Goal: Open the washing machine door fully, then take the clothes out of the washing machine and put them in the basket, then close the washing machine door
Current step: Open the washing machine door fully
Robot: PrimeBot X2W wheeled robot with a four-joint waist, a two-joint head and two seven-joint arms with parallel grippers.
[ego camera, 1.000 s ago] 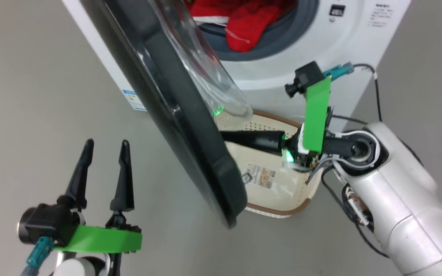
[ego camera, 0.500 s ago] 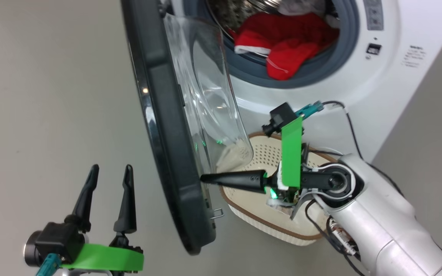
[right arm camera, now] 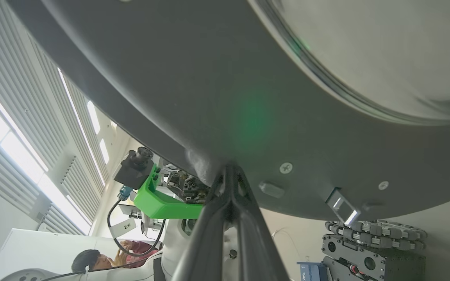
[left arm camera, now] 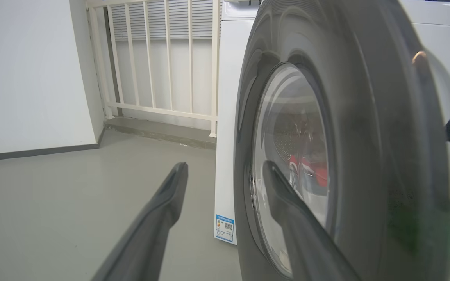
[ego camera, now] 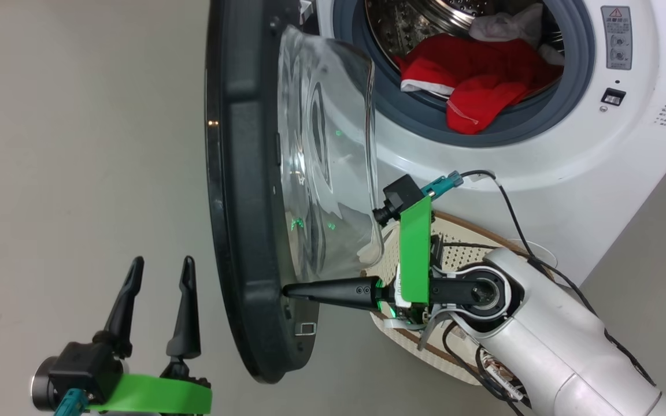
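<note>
Door (ego camera: 240, 190) stands wide, shut empty right tool (ego camera: 285, 290) against its inner rim; left tool (ego camera: 161, 266) gapes idle; clothes (ego camera: 483, 75) not yet unloaded.

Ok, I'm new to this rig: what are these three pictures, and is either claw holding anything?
It is a wheeled robot with two arms, each ending in a two-fingered gripper. The head view looks down from its head: the washing machine stands with its door swung out, red clothes in the drum and a basket on the floor before it. The left gripper hangs open and empty on the door's outer side; the left wrist view looks along its fingers at that face. The right gripper is shut, holding nothing, its tip against the door's inner rim; the right wrist view looks along it at that dark rim.
</note>
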